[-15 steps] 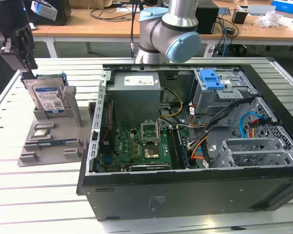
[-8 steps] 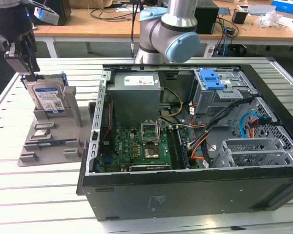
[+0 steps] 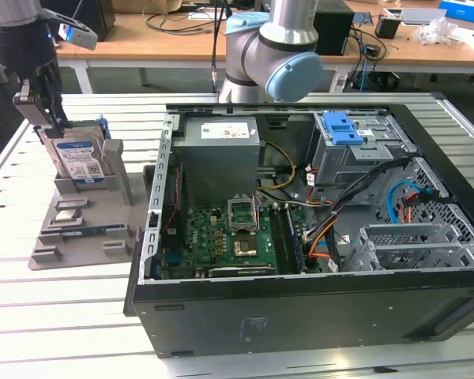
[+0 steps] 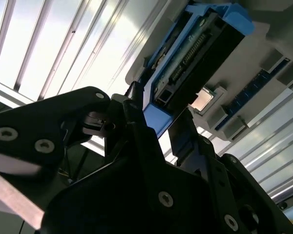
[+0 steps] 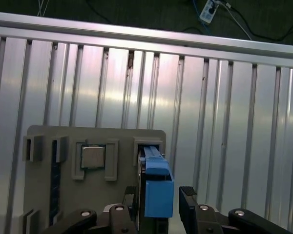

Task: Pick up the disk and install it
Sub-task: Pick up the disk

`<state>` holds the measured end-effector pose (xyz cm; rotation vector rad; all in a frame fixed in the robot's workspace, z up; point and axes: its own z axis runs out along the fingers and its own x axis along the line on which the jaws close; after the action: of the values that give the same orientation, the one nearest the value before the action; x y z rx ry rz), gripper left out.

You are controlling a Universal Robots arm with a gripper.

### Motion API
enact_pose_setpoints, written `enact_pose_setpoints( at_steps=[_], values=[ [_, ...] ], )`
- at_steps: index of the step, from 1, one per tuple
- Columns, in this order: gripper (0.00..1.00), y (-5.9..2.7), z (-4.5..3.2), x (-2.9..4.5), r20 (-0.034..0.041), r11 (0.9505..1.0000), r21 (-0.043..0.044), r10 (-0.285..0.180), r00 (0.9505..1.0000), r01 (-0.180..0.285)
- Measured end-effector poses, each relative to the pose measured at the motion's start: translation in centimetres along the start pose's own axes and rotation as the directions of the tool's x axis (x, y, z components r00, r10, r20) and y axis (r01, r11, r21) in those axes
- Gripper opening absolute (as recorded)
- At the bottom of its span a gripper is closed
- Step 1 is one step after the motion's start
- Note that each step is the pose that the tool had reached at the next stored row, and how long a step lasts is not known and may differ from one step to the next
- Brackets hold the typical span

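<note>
**Gripper straddles the disk in its stand**

The disk stands on edge in a slot of a grey holder on the slatted metal table, at the exterior view's left and apart from the open computer case. Its labelled face is turned toward the exterior camera.

The gripper hangs at the disk's upper corner. In the first wrist view, the gripper has its jaws spread, with one black finger on each side of the blue rail frame along the disk's edge. A thin gap shows between the rail and one finger. The other finger sits so close that contact cannot be judged, so the disk looks bracketed rather than clamped. The second wrist view shows the same pose, with the disk's blue-framed end running down between the tips of the gripper.

A square processor chip lies in a recess of the holder beside the disk's slot. Inside the case, a grey power supply stands near a silver cage topped by a blue latch.
</note>
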<state>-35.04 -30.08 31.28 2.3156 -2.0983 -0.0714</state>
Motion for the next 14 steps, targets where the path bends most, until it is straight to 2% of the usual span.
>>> enact_pose_setpoints(
  at_steps=[7, 9, 14],
  values=[
    [0.48, -0.08, 2.06, 0.14, -0.0002, 1.0000, -0.0004, -0.006, 1.0000, 0.006],
    [0.48, -0.09, 2.30, 0.15, -0.0003, 1.0000, -0.0005, -0.007, 1.0000, 0.007],
    [0.48, -0.09, 2.31, 0.15, -0.0003, 1.0000, -0.0004, -0.007, 1.0000, 0.007]
  ],
)
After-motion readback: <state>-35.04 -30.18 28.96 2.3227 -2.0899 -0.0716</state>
